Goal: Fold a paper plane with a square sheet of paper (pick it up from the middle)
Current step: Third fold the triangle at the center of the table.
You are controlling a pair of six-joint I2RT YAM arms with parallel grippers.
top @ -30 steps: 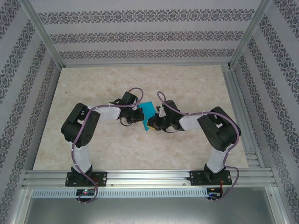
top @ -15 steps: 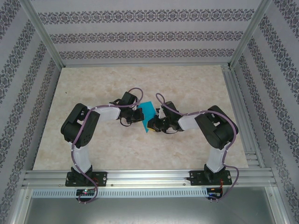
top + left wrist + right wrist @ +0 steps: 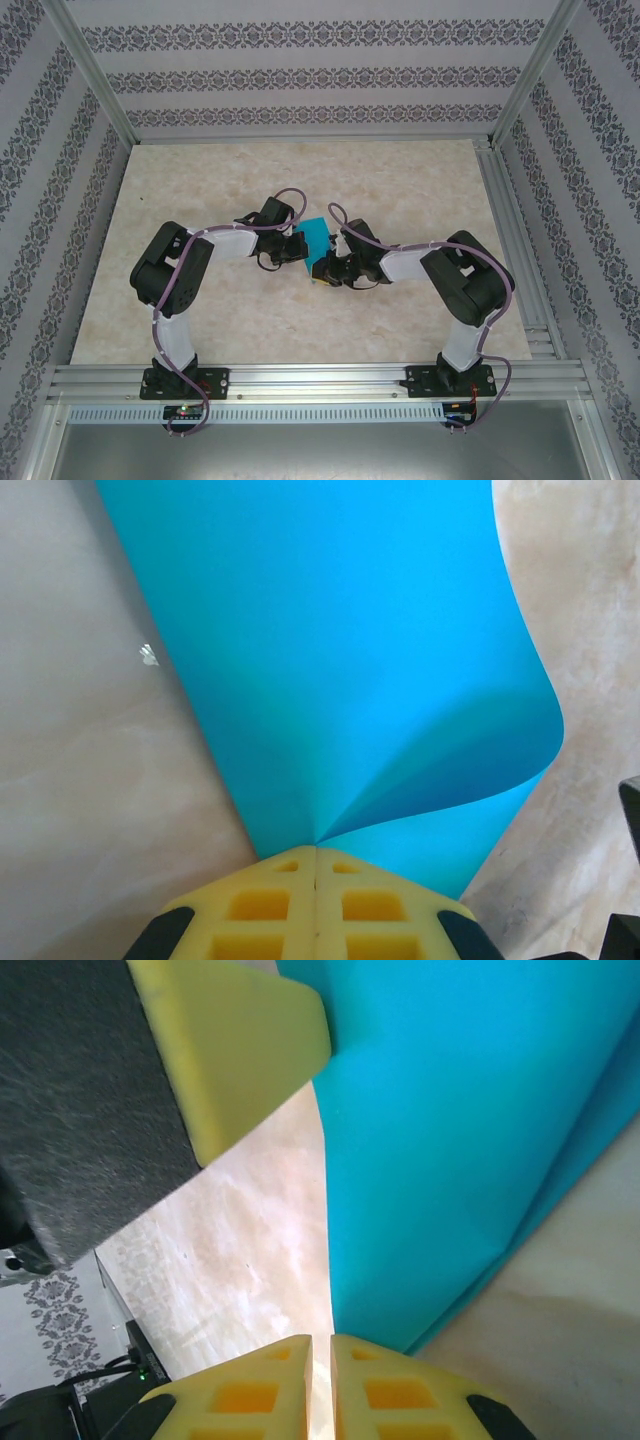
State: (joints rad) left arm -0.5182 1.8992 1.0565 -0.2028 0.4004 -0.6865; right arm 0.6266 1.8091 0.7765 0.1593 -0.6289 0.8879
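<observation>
Early stage: left hand (image 3: 315,852), clamped shut, is holding the square sheet of paper (image 3: 330,660) curled above the tabletop (image 3: 80,780); right hand (image 3: 322,1345) is hovering near-closed at the sheet's edge, grip unclear; folds seemingly all remaining.

Open room lies over the far half of the table (image 3: 300,170) and along its left and right sides, while the left gripper (image 3: 296,247), the right gripper (image 3: 325,268) and the square sheet of paper (image 3: 316,236) between them block the middle.

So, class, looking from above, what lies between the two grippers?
The blue sheet of paper. In the overhead view it stands curled between the left gripper and the right gripper. The left wrist view shows the left gripper pinching its edge.
</observation>
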